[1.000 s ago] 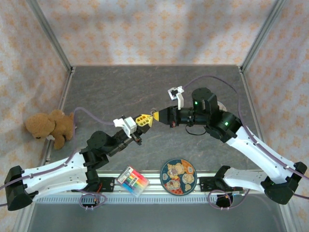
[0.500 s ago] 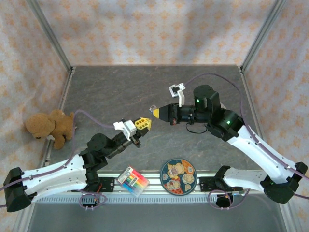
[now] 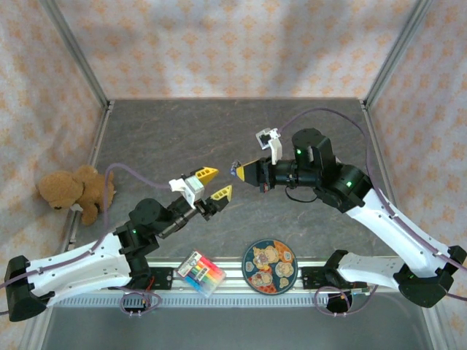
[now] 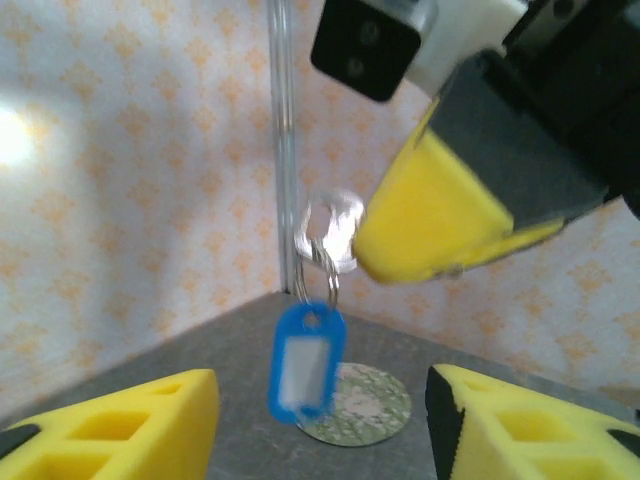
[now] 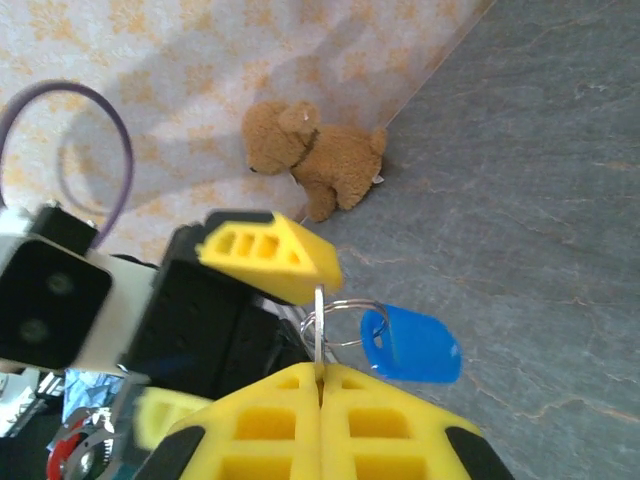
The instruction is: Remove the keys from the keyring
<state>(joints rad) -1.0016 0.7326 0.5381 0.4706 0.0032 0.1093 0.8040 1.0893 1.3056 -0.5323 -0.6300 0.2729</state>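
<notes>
Pinches key (image 4: pixel 332 232) with right gripper (image 3: pixel 238 171), fingers pressed fully together. Carries blue keyring (image 4: pixel 305 362) dangling just under key, in air above table (image 3: pixel 182 131). Shows left gripper (image 3: pixel 217 184) with jaws spread wide and empty, pointing at keyring, near it but not touching.

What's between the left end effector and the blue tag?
Left wrist view: bare air. The left end effector faces the blue tag hanging from the key in the right end effector.
</notes>
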